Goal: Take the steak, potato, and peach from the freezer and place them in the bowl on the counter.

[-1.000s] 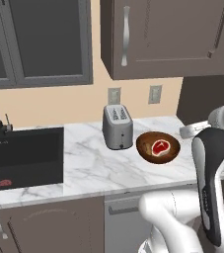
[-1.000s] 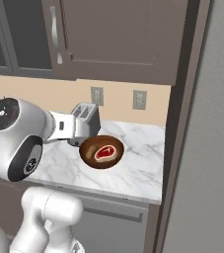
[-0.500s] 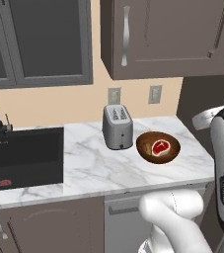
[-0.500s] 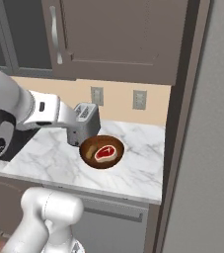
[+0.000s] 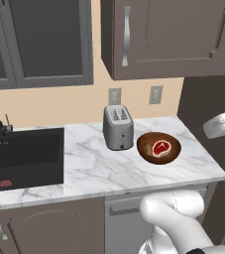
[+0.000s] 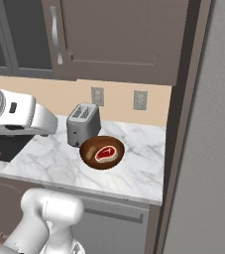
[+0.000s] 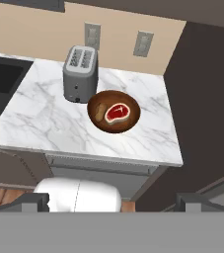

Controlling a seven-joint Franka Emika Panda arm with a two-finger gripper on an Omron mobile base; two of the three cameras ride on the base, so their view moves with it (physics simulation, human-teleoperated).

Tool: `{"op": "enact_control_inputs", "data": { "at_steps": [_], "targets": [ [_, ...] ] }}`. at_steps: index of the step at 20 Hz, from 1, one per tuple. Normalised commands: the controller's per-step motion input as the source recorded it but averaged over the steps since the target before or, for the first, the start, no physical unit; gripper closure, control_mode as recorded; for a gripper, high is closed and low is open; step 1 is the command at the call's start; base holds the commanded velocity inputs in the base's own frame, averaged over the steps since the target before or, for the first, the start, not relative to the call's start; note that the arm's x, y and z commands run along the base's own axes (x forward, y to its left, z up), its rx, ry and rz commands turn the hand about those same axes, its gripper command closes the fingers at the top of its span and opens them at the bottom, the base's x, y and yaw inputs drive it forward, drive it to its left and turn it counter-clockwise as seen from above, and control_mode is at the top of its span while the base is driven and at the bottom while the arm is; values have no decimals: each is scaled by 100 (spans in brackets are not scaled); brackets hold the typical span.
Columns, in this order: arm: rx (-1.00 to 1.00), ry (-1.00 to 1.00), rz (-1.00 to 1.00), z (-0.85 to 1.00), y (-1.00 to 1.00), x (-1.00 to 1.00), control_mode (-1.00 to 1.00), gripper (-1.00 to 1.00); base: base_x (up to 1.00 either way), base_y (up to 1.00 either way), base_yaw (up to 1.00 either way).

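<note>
Since a second ago the arm has swung up and off toward the right of the left base view; nothing on the counter has shifted. Counter (image 5: pixel 99 168): white marble, black sink (image 5: pixel 20 156) at its left end with a small red item on the basin floor. Freezer (image 6: pixel 208 149): grey door filling the right of the right base view. Toaster (image 7: pixel 80 73): upright by the back wall, just beside the bowl. Bowl (image 7: pixel 131 122): dark wood, on the counter's right part. Steak (image 7: pixel 117 112) lies in the bowl, potato (image 7: pixel 100 112) touching its left side. Gripper (image 7: pixel 112 200): fingers spread fully apart, empty, high above the counter edge.
</note>
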Motion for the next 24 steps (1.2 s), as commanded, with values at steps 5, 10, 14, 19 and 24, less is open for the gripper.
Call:
{"op": "enact_control_inputs", "data": {
  "at_steps": [5,10,14,19,24],
  "targets": [
    [1,0,-9,-7,22,-31,-100,-100,0,0,0],
    [7,0,-8,0,-4,-6,-100,-100,0,0,0],
    [6,0,-4,0,0,0,-100,-100,0,0,0],
    [1,0,0,0,0,1,-100,-100,0,0,0],
    [0,0,0,0,0,3,-100,-100,0,0,0]
  ]
}}
